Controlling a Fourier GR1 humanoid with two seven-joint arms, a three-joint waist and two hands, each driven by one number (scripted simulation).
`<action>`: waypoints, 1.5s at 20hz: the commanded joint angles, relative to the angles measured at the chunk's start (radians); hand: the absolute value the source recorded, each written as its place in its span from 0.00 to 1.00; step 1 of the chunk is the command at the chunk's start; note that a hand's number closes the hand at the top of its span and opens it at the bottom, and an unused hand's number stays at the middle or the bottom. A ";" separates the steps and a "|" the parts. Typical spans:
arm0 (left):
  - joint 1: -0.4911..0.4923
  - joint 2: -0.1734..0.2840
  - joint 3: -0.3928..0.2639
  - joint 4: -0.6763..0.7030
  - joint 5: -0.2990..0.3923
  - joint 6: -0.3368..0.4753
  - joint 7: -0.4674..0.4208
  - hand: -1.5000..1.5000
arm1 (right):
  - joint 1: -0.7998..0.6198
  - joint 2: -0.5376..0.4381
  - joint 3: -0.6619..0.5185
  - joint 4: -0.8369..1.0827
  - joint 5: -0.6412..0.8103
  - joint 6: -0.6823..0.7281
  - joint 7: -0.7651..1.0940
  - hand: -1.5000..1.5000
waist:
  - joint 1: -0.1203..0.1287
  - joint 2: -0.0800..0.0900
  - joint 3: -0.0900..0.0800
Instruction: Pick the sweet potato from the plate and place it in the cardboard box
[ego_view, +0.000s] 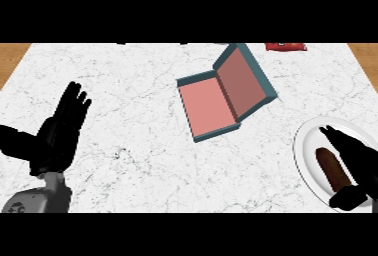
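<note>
The right hand (353, 165) is curling around the sweet potato (331, 168) on the plate (306, 150); the left hand (59, 131) is resting spread on the table (125, 85); the cardboard box (221, 97) is lying open.

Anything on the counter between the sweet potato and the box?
Nothing visible. The sweet potato lies on the plate at the right, with the right robot hand around it. The open box sits up and to the left, and only bare marble counter lies between them. The red item is off the path.
</note>
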 joint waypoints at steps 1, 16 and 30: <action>0.000 0.024 0.053 0.020 0.036 -0.046 -0.006 0.50 | 0.008 0.032 0.028 0.043 0.062 -0.038 -0.011 0.00 | 0.000 0.000 0.000; 0.012 -0.015 0.038 0.003 0.007 -0.043 -0.010 0.50 | -0.005 -0.008 0.040 0.143 0.186 -0.201 -0.219 1.00 | 0.001 0.000 0.000; -0.039 -0.036 -0.047 0.012 -0.011 -0.088 -0.008 0.50 | -0.328 0.398 0.603 0.062 0.256 -0.169 0.258 1.00 | 0.172 0.015 -0.003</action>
